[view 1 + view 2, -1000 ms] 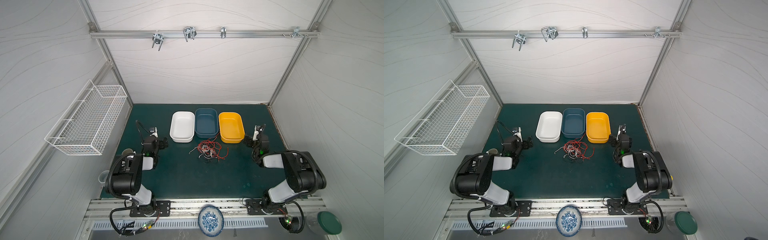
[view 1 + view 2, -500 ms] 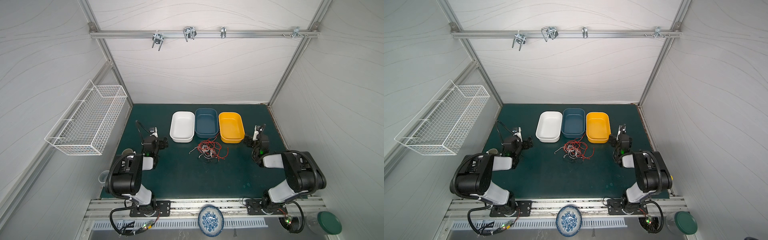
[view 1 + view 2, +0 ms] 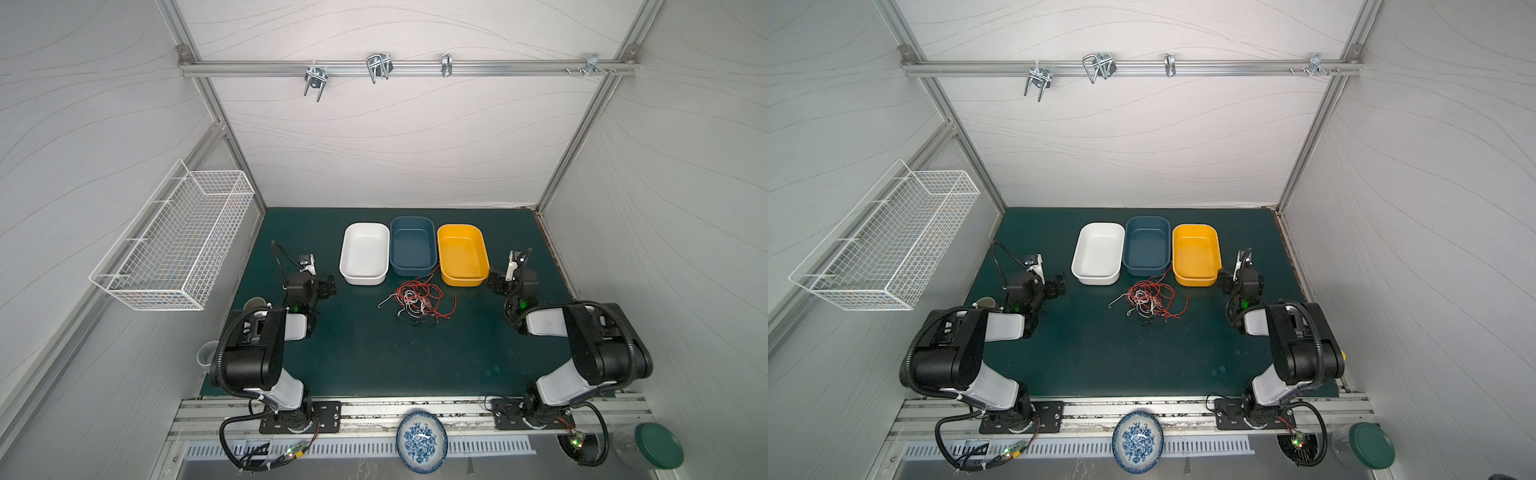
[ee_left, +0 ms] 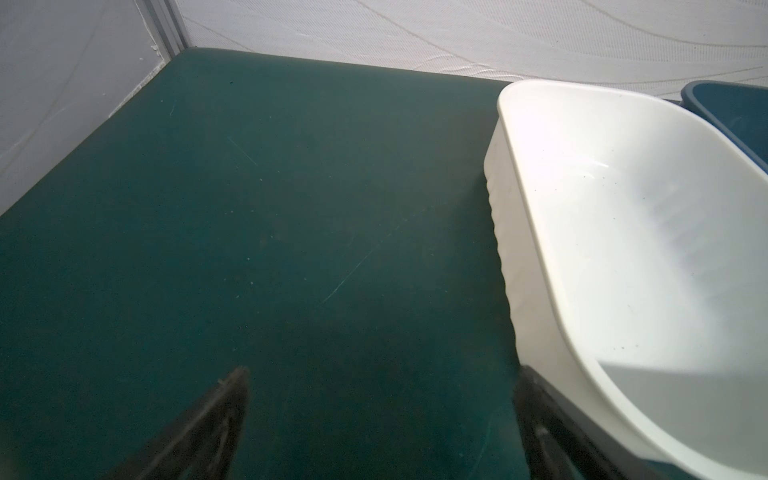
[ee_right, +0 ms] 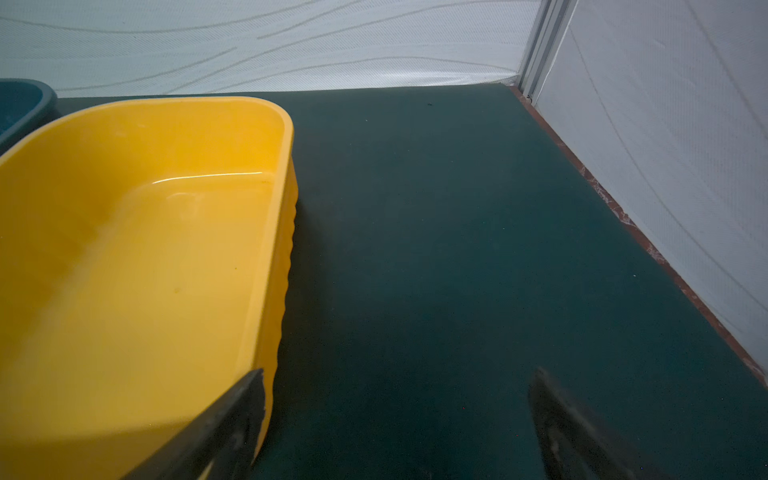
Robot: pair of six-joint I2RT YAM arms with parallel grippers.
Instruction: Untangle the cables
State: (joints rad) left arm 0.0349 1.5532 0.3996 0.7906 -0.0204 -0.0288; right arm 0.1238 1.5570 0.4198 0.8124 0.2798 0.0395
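Note:
The cables point(image 3: 411, 297) point(image 3: 1144, 299) lie in one tangled pile of red, white and black wires on the green mat, just in front of the blue and yellow trays. One red strand runs up toward the blue tray. My left gripper point(image 3: 323, 286) point(image 3: 1057, 287) point(image 4: 382, 370) is open and empty over bare mat, left of the white tray and well left of the pile. My right gripper point(image 3: 494, 282) point(image 3: 1223, 281) point(image 5: 399, 372) is open and empty beside the yellow tray's near right corner, right of the pile. Neither wrist view shows the cables.
Three empty trays stand side by side behind the pile: white point(image 3: 363, 255) point(image 4: 623, 249), blue point(image 3: 413, 249), yellow point(image 3: 461, 253) point(image 5: 137, 257). A wire basket point(image 3: 174, 245) hangs on the left wall. A cup point(image 3: 254, 303) sits by the left arm. A patterned plate point(image 3: 422, 440) and a green-lidded jar point(image 3: 658, 444) lie off the mat in front.

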